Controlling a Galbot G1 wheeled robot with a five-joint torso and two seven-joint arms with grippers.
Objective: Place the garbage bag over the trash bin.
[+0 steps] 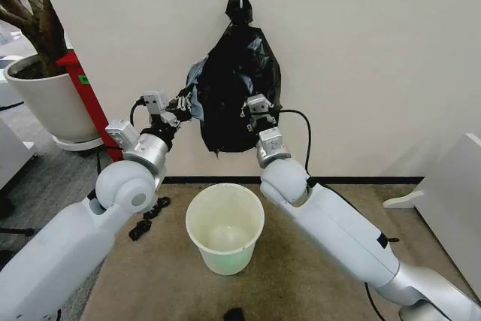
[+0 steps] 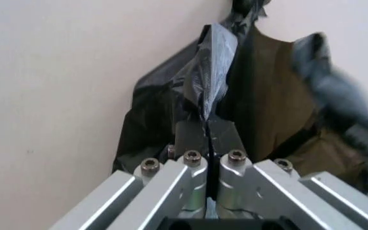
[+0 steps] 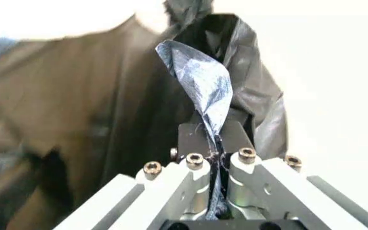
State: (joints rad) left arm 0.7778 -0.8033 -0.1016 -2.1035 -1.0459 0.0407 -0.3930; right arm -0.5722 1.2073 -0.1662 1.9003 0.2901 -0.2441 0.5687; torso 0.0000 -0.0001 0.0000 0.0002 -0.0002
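Note:
The glossy black garbage bag [image 1: 234, 88] hangs against the white wall from a hook at its top. My left gripper [image 1: 185, 104] is shut on the bag's left edge, and a fold of plastic [image 2: 208, 81] runs up from between its closed fingers. My right gripper [image 1: 255, 114] is shut on the bag's right side, with a crinkled flap of the garbage bag [image 3: 203, 81] pinched in its fingers. The cream-white trash bin [image 1: 225, 225] stands open on the floor below and between both arms, empty inside.
A large white plant pot [image 1: 45, 95] with a tree stands at the far left beside a red post [image 1: 89, 95]. Small black items [image 1: 147, 219] lie on the carpet left of the bin. A white panel [image 1: 451, 201] leans at the right.

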